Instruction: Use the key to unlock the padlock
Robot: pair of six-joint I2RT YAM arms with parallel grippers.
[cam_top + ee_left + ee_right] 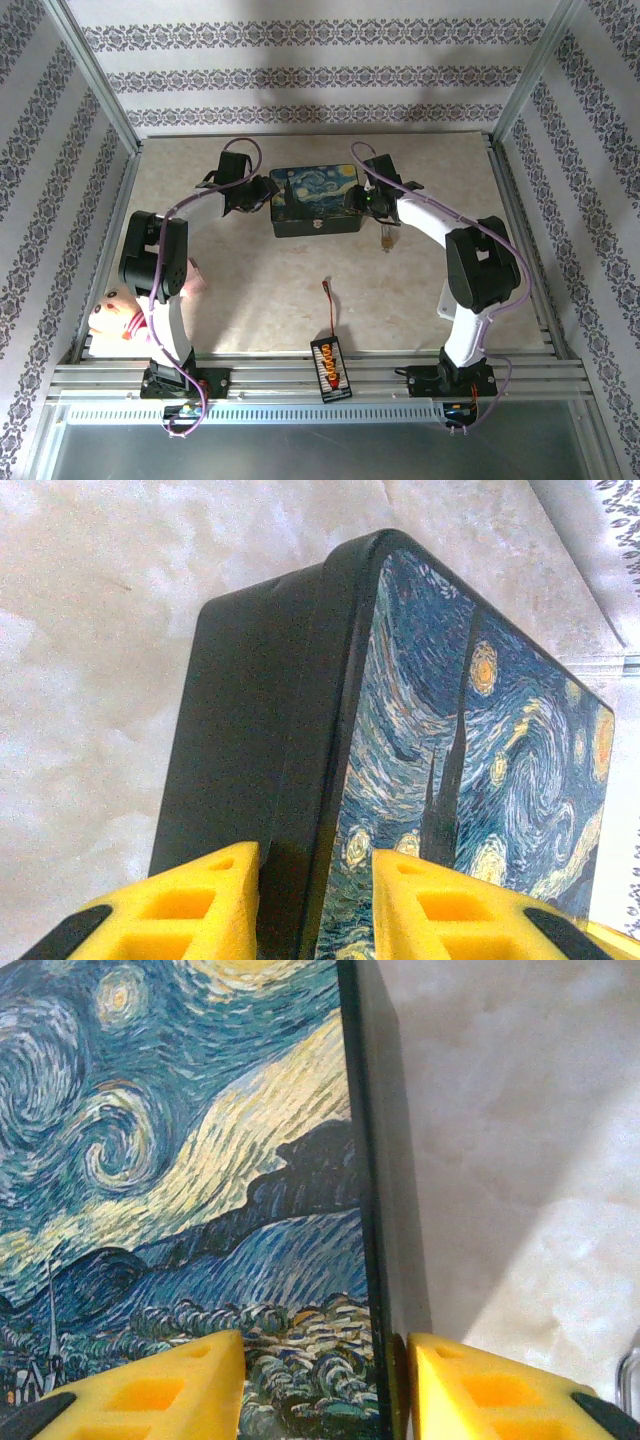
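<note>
The painted box (315,200) sits mid-table with both grippers at its ends. My left gripper (262,195) is open and straddles the box's left top edge (330,730). One yellow finger (215,890) is beside the black side wall and the other is over the painted lid. My right gripper (362,200) is open at the right top edge (365,1210). One of its fingers (470,1385) rests against the side wall. A tiny brass padlock (385,240) lies on the table by the box's right front corner. A silver curve (628,1385) may be its shackle. The key is hidden.
A red-tipped wire lead (328,300) runs to a black board (330,370) at the near edge. A pink plush toy (115,315) lies beside the left arm's base. The box's own latch (318,224) faces the near side. Patterned walls enclose the table.
</note>
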